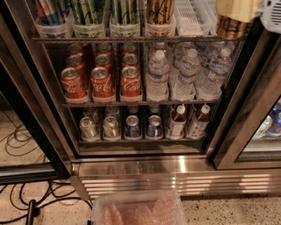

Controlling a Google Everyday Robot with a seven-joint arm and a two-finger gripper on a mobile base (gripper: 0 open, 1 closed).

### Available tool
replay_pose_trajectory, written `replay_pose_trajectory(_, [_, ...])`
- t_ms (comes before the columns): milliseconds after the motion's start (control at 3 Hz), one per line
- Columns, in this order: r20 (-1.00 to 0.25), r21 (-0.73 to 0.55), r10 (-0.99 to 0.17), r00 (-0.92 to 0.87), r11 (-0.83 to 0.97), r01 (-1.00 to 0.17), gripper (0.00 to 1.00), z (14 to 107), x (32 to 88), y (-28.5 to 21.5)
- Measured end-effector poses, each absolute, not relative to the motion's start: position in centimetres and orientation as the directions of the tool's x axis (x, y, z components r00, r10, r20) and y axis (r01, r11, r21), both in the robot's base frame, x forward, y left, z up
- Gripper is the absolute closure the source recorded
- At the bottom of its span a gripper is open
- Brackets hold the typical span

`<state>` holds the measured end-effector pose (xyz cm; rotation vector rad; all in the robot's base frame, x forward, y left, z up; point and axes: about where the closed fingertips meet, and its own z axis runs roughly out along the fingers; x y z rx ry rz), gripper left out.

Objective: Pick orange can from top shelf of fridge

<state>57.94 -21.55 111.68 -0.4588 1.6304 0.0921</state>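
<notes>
My gripper (235,19) is at the top right, in front of the right end of the top shelf (131,39) of the fridge (39,110). Its cream finger (237,9) sits over a copper-orange can (232,29). The gripper is shut on this can and holds it just outside the shelf's front edge. Only the can's lower part shows. A second orange can (160,11) with dark script stands in a clear cup on the top shelf, next to an empty white ribbed lane (189,17).
Green-striped tall cans (88,11) fill the top shelf's second and third lanes from the left. Red cola cans (102,83) and water bottles (186,74) stand on the middle rack, small cans and bottles below. The open door frame (246,127) is at left. A plastic bin (138,211) and cables (26,197) lie on the floor.
</notes>
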Motion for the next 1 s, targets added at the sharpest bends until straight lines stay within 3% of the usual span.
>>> replay_pose_trajectory(667, [-0.947,-0.195,-0.296,-0.125,0.838,-0.510,1.00,109.7,55.5,-19.6])
replay_pose_trajectory(1000, [-0.947,-0.195,-0.296,-0.125,0.838,-0.510,1.00,109.7,55.5,-19.6])
